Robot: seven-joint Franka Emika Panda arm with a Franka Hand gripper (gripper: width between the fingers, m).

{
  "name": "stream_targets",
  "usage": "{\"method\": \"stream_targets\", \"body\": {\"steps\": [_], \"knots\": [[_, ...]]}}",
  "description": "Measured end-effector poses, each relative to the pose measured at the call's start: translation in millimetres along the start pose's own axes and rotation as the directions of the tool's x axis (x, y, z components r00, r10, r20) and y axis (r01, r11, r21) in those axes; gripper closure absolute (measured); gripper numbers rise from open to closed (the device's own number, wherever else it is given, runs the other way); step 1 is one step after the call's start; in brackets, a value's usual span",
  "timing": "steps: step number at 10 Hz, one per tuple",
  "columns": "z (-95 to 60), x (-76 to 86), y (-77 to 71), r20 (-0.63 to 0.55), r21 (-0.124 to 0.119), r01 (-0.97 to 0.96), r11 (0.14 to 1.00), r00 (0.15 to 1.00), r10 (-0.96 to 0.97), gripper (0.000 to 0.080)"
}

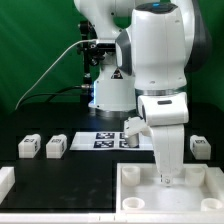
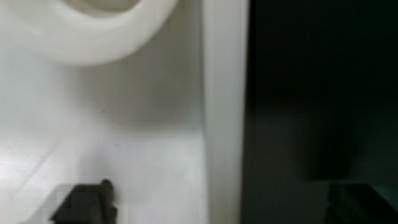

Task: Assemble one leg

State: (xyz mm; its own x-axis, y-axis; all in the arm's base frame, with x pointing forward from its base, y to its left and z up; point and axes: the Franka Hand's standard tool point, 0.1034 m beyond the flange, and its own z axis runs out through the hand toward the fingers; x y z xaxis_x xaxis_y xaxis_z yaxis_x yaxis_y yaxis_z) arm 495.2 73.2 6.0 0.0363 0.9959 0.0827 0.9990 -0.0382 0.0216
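Observation:
Three small white legs with marker tags lie on the black table. Two [image 1: 28,146] [image 1: 55,146] are at the exterior view's left, and one [image 1: 201,147] is at the right. My gripper [image 1: 166,181] reaches down onto the far wall of the large white tray-like part [image 1: 205,190]. In the wrist view the gripper [image 2: 221,205] is open and empty. One dark finger [image 2: 86,200] is over the tray's inside and the other is over the black table, astride the tray's wall [image 2: 222,100]. A round socket [image 2: 107,30] shows in the tray.
The marker board [image 1: 100,140] lies flat behind the tray. A white part's corner [image 1: 6,181] shows at the exterior view's lower left edge. The robot's base [image 1: 110,95] stands behind the board.

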Motion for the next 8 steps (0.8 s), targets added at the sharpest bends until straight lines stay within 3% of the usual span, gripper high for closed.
{"method": "stream_targets", "body": {"steps": [8], "knots": [[0.0,-0.9,0.0,0.0,0.001,-0.013,1.0,1.0,0.013,0.0151]]}}
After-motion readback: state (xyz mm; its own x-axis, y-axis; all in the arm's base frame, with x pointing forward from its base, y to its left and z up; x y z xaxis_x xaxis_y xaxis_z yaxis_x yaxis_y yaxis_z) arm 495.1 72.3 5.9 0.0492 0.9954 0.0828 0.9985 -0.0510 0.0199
